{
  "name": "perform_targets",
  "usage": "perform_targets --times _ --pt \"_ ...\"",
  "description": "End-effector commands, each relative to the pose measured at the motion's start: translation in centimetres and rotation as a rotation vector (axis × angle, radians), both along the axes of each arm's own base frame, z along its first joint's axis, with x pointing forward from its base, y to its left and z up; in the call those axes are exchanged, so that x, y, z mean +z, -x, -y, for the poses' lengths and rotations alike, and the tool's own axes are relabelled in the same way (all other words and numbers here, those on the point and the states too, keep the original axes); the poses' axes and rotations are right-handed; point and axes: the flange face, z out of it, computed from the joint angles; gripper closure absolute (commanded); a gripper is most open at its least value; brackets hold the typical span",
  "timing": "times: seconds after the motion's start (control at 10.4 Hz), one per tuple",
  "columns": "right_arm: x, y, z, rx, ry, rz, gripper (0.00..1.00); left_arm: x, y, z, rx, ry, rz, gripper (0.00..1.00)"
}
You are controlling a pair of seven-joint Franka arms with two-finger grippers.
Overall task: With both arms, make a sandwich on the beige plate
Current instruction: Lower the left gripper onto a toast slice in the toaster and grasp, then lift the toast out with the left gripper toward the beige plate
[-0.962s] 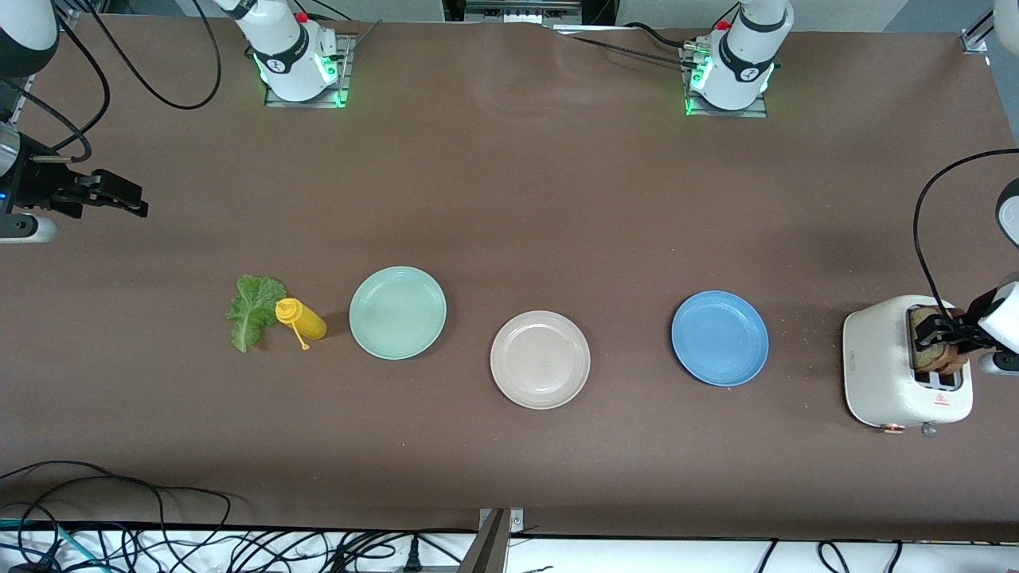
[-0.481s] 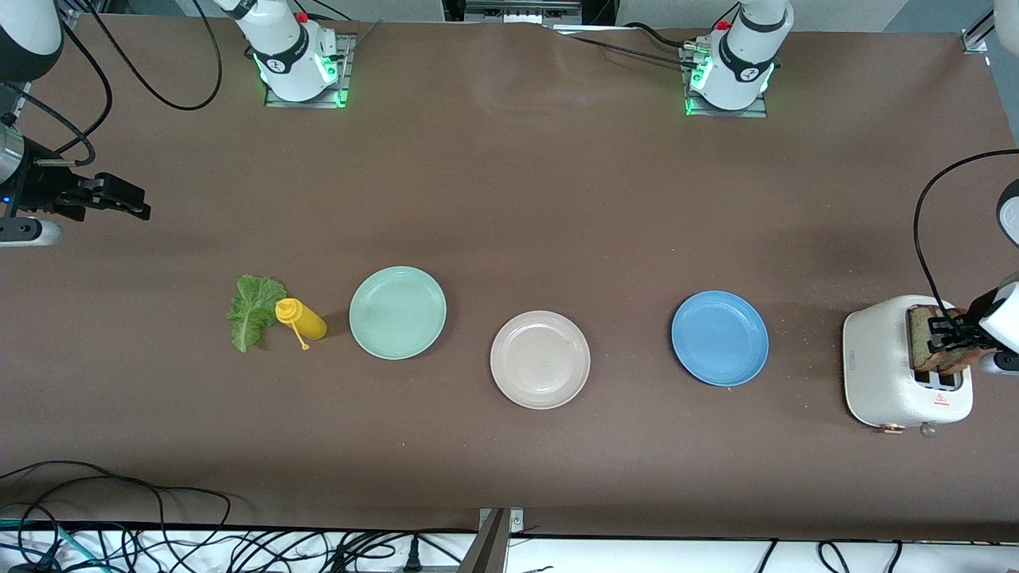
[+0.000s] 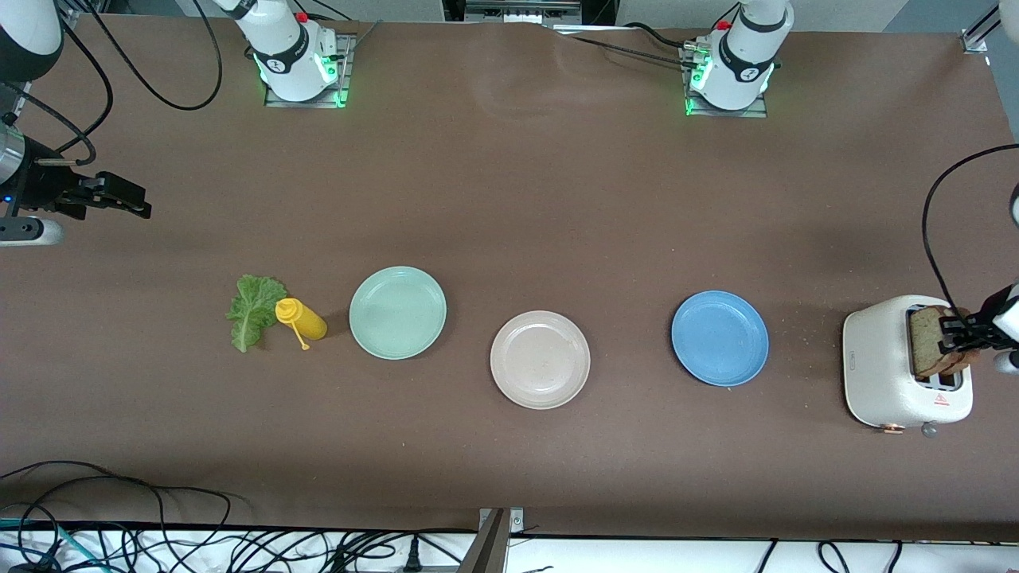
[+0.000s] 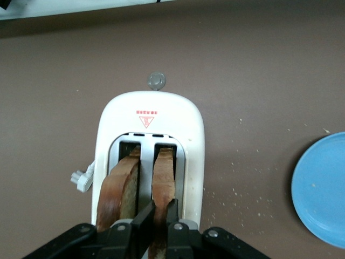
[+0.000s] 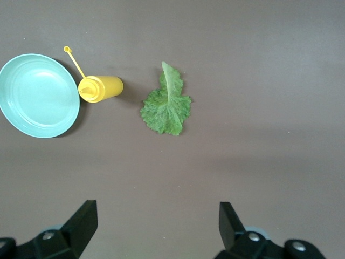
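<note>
Two brown bread slices stand in a white toaster at the left arm's end of the table. My left gripper is shut on the bread slice in the slot toward the blue plate; the other slice stands free beside it. In the front view the held slice sticks up out of the toaster under the left gripper. The beige plate lies bare mid-table. A green lettuce leaf lies flat toward the right arm's end. My right gripper hangs open over bare table there.
A yellow squeeze bottle lies on its side between the lettuce and a mint-green plate. A blue plate sits between the beige plate and the toaster. Crumbs dot the cloth beside the toaster.
My left gripper has closed on the bread slice, and the slice now stands higher out of its slot. The right gripper shifted only slightly.
</note>
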Motion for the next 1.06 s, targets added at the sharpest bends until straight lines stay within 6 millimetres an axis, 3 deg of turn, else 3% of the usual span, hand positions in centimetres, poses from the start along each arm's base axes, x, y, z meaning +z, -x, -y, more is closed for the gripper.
perform_targets --times 0.0,0.19,0.48,0.58,0.77,0.96 --pt "0.4 -0.1 -0.2 -0.006 -0.007 0.002 0.0 6.8 0.9 1.1 -0.007 0.015 -0.084 1.0" --pt "0.5 0.1 -0.1 -0.007 -0.007 -0.004 0.0 10.7 1.0 5.1 -0.022 0.047 -0.115 1.0" --pt "0.2 -0.1 0.0 -0.011 -0.01 -0.001 0.0 11.4 0.6 12.6 0.145 0.145 -0.125 1.0" --pt "0.4 -0.2 -0.1 -0.009 -0.008 0.006 0.0 11.2 0.3 17.0 0.222 0.186 -0.14 1.0" --pt "0.3 -0.2 -0.1 -0.007 -0.007 0.003 0.0 7.9 -0.5 24.6 0.36 0.3 -0.228 1.0" --pt "0.3 -0.2 0.1 -0.01 -0.006 0.005 0.0 4.3 -2.3 32.6 0.511 0.399 -0.204 1.0"
